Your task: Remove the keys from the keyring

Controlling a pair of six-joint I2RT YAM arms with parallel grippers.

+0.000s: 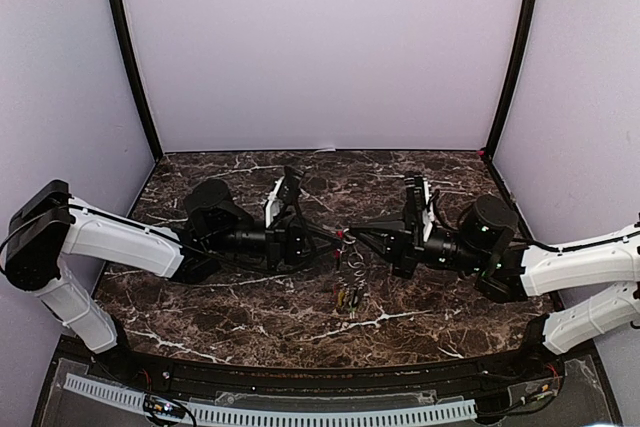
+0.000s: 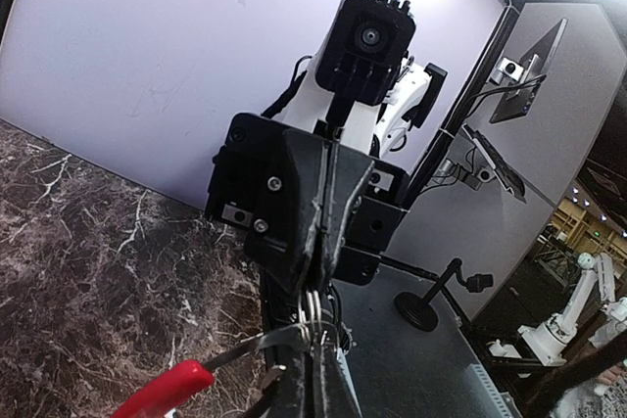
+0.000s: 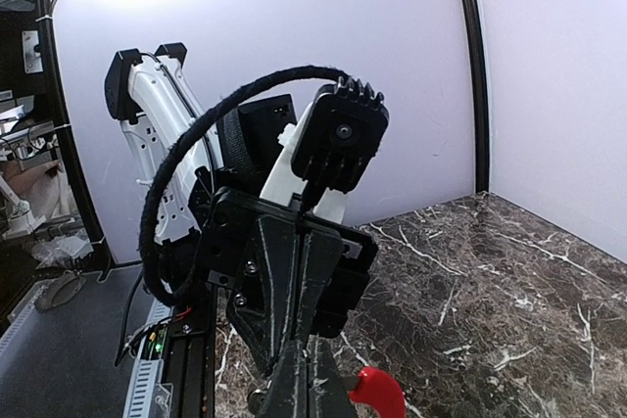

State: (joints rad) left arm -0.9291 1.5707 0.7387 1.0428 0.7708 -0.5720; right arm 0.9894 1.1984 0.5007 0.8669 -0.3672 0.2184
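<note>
My two grippers meet tip to tip above the middle of the marble table. The left gripper (image 1: 335, 237) and the right gripper (image 1: 353, 236) are both shut on the keyring (image 2: 315, 312), whose thin silver loops show between the fingertips. In the left wrist view my left gripper (image 2: 318, 349) comes up from below and the right gripper (image 2: 315, 276) faces it. A key (image 2: 162, 391) with a red head cover sticks out sideways from the ring on its flat silver blade. That red head (image 3: 377, 391) also shows beside my right gripper (image 3: 306, 357). Several small keys (image 1: 347, 296) are below the grippers.
The dark marble table (image 1: 420, 322) is walled by pale panels on three sides with black corner posts (image 1: 128, 57). A black rail (image 1: 300, 379) runs along the near edge. A thick black cable (image 3: 186, 149) loops over the left arm in the right wrist view.
</note>
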